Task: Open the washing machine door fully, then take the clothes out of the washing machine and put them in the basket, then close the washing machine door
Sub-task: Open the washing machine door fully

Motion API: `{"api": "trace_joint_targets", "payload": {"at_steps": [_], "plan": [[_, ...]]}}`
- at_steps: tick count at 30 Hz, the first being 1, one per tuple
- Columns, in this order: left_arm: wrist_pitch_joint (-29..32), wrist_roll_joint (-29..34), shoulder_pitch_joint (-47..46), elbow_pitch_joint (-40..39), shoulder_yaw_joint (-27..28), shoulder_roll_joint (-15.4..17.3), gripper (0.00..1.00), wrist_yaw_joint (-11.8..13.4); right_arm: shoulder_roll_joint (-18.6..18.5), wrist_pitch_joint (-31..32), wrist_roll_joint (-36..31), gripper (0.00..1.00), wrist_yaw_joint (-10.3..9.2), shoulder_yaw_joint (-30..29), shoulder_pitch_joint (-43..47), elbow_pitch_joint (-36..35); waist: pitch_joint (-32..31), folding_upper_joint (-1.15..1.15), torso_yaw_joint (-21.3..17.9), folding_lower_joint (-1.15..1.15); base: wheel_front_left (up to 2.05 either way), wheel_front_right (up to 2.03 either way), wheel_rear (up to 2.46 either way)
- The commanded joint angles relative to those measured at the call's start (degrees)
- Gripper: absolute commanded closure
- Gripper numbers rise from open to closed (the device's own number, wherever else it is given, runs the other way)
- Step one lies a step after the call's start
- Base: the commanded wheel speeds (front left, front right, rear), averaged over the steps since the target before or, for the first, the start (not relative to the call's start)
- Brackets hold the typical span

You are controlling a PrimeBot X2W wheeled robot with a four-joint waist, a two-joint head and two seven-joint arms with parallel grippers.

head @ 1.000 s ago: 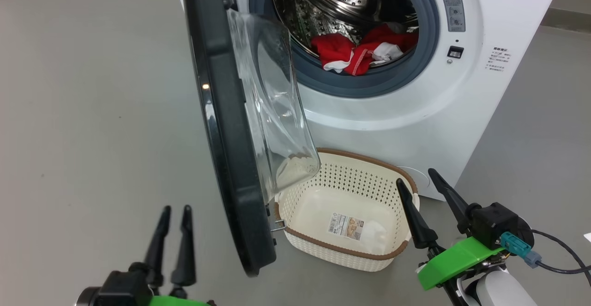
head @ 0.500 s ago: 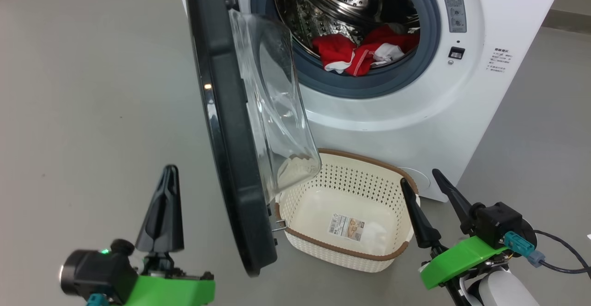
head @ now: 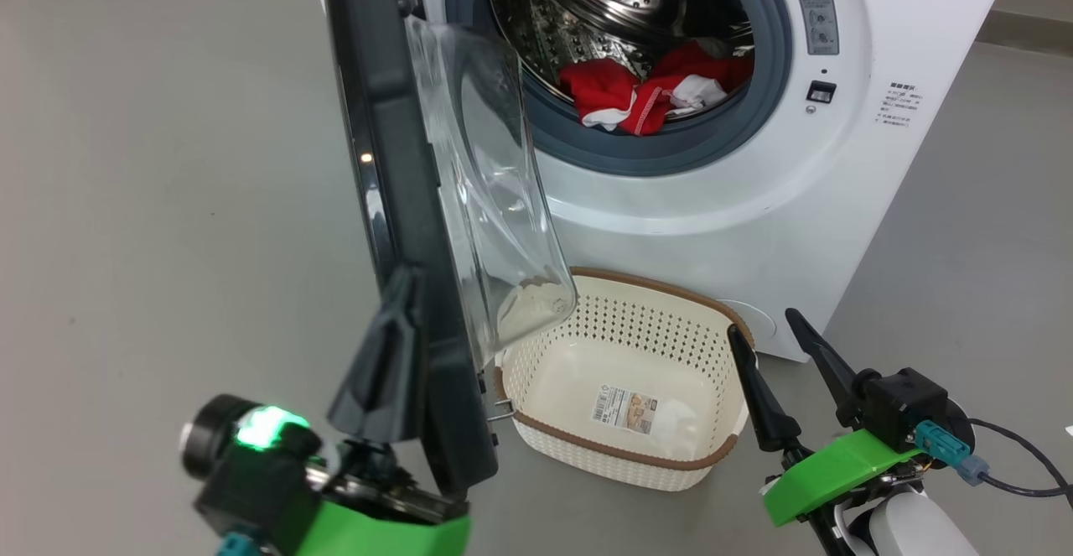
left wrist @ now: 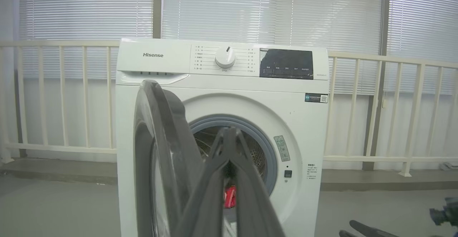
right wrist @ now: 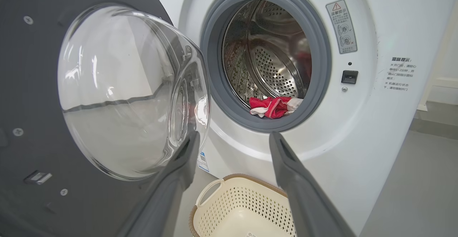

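Observation:
The washing machine [head: 754, 204] stands with its door [head: 394, 162] half open, the black rim edge-on to me and the glass bowl [head: 486, 187] facing the drum. Red clothes [head: 637, 95] with white trim lie at the drum's front lip. The cream basket [head: 671, 289] sits on the floor below the opening, with just a sticker on its bottom. My left gripper [head: 408, 283] is shut and close against the outer side of the door's lower rim; whether it touches, I cannot tell. My right gripper [head: 763, 327] is open beside the basket's right end. The right wrist view shows the clothes [right wrist: 272, 106] and the basket [right wrist: 243, 197].
Grey floor [head: 168, 204] stretches to the left of the door. In the left wrist view a cream railing [left wrist: 393, 108] and window blinds stand behind the machine [left wrist: 222, 83]. A dark cable [head: 1023, 464] trails from my right wrist.
My left gripper has swung right and upward from the floor area until it is close against the door's lower rim, and has closed. The right gripper and the door have hardly moved.

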Motion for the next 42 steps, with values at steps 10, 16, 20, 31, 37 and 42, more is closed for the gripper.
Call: {"api": "trace_joint_targets", "payload": {"at_steps": [10, 16, 20, 31, 37, 42], "plan": [[5.9, 1.6, -2.2, 2.5, -5.6, 0.5, 1.00, -0.4, 0.2, -0.5, 0.1, 0.00, 0.21, 1.5, -1.9, -1.1, 0.8, 0.00, -0.4, 0.00, 0.00, 0.00, 0.00], [8.3, -0.2, -1.8, 6.5, -7.6, 0.4, 1.00, 0.3, 0.2, -0.5, 0.1, 0.00, 0.21, 1.3, -2.2, -1.2, 1.1, 0.00, -0.6, 0.00, 0.00, 0.00, 0.00], [9.2, -1.0, -1.8, 8.3, -7.8, 0.4, 1.00, 0.7, 0.2, -0.5, 0.0, 0.00, 0.21, 1.0, -2.3, -1.2, 1.3, 0.00, -0.7, 0.00, 0.00, 0.00, 0.00], [9.7, -2.2, -2.2, 10.8, -6.0, 0.7, 1.00, 2.9, 0.2, -0.5, -0.1, 0.00, 0.21, 0.4, -2.2, -1.5, 1.7, 0.00, -0.4, 0.00, 0.00, 0.00, 0.00], [9.4, -2.6, -1.9, 10.7, -4.6, 1.4, 1.00, 4.1, 0.2, -0.5, 0.0, 0.00, 0.21, -0.1, -2.2, -1.6, 1.6, 0.00, 0.1, 0.00, 0.00, 0.00, 0.00], [9.5, -2.8, -0.8, 9.9, -3.3, 2.1, 1.00, 5.4, 0.2, -0.5, -0.2, 0.00, 0.21, -0.1, -2.0, -1.4, 1.7, 0.00, 0.7, 0.00, 0.00, 0.00, 0.00]]}}
